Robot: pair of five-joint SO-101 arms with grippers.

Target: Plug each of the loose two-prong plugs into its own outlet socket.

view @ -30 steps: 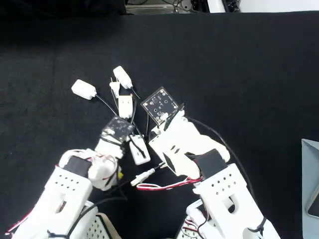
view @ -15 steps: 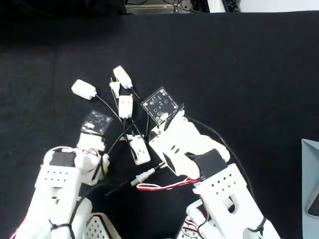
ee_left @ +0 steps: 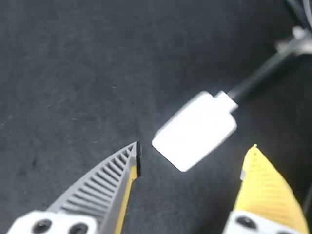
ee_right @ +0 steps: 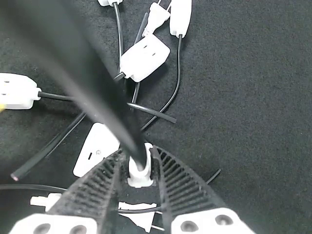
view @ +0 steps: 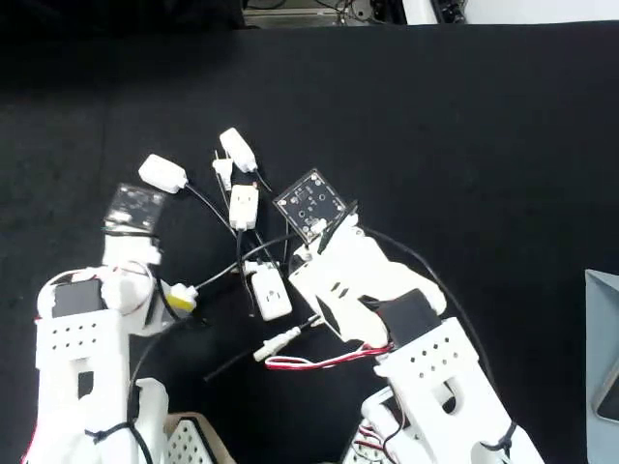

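The white socket block (view: 162, 173) is lying flat on the black mat (view: 484, 145), sitting at eight o'clock of the tangle of plugs and sockets, its cord (view: 208, 208) trailing off toward two o'clock; it is looking like a small shell of hard, smooth plastic — light, rigid, probably slippery under a pinch, and likely to be tugged round by that springy cord. The sounder hold is probably across its two long sides near the middle, away from the cord end, leaving the slotted face free; which face is carrying the slots cannot be told. The left gripper (ee_left: 195, 148) is hovering just above it with its jaws spread wide, one on each side, touching nothing. Toward the middle of the tangle a second socket (view: 271, 290) is lying; at six o'clock of it a loose two-prong plug (view: 276, 341) is resting on its side. At two o'clock of that socket the right gripper (ee_right: 138, 163) is pinching a held plug (ee_right: 139, 175) by its body — jaws closed narrowly on it, its black lead running up past the camera.
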